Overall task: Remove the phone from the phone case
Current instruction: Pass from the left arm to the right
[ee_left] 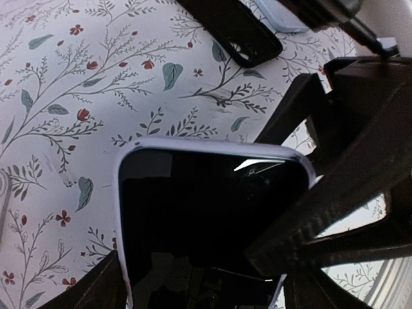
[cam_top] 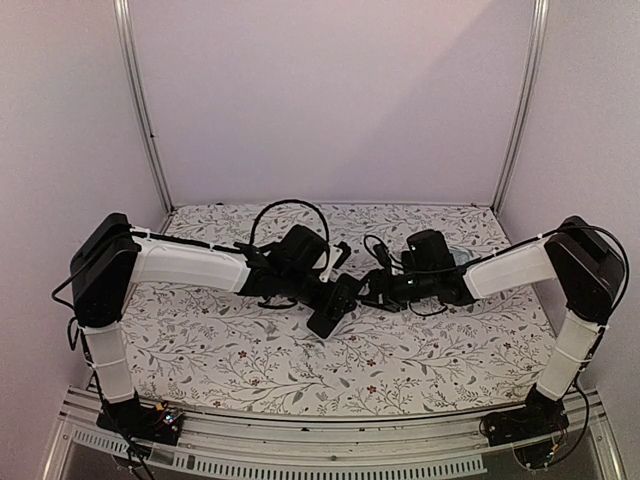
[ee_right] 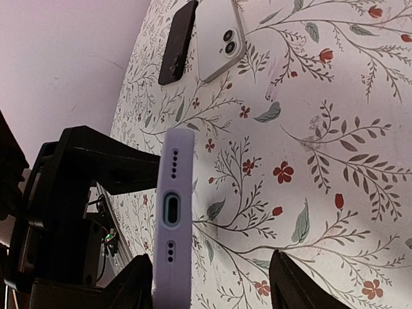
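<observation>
The cased phone (ee_left: 212, 212) is clamped in the left hand (cam_top: 338, 293).

Tablecloth (cam_top: 300, 380) open up front, held phone (cam_top: 335, 305) centre, black case (ee_right: 177, 42) beyond.

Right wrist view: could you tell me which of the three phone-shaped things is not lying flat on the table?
The lilac-cased phone, seen end-on with its charging port showing; the black one and the white one lie flat on the table.

Cut off, covered
Phone (ee_left: 193, 206) leaves frame at 6 o'clock; a finger (ee_left: 347, 193) of the right gripper hides its 4 o'clock corner.
</observation>
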Tool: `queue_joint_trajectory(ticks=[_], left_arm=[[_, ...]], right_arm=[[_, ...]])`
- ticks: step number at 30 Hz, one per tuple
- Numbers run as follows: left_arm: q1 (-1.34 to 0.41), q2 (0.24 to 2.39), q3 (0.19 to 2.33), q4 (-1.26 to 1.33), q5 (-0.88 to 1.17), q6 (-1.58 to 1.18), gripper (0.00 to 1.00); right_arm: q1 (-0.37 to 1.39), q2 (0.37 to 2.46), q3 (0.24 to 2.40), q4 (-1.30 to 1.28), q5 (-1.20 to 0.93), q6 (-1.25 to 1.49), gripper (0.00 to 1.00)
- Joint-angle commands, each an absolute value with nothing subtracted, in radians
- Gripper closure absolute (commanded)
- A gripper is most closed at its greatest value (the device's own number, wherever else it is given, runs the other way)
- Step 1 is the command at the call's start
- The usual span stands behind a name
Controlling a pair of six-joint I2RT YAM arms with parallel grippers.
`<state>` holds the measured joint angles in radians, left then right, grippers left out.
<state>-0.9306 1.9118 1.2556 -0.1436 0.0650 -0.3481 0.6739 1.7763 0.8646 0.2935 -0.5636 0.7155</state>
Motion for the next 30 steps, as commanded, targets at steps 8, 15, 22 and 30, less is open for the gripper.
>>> queue_joint_trajectory(ticks=[8,15,22,30], left_arm=[[-0.933,1.878,1.236,-0.016,0.062,-0.328,0.47],[-0.890,1.869,1.221,-0.016,0.096,-0.318,0.22],[-0.812,1.818,1.164,0.041,0.230,-0.299,0.01],[-0.698,1.786,1.128,0.077,0.421,-0.367,0.02]], right_arm=[[0.684,1.815,0.941,0.342,-0.560,0.812,0.78],[0.671,1.834,0.989,0.337,-0.560,0.818,1.00],[0.613,1.862,1.079,0.321,-0.649,0.793,1.00],[0.539,1.892,1.176,0.305,-0.787,0.725,1.00]])
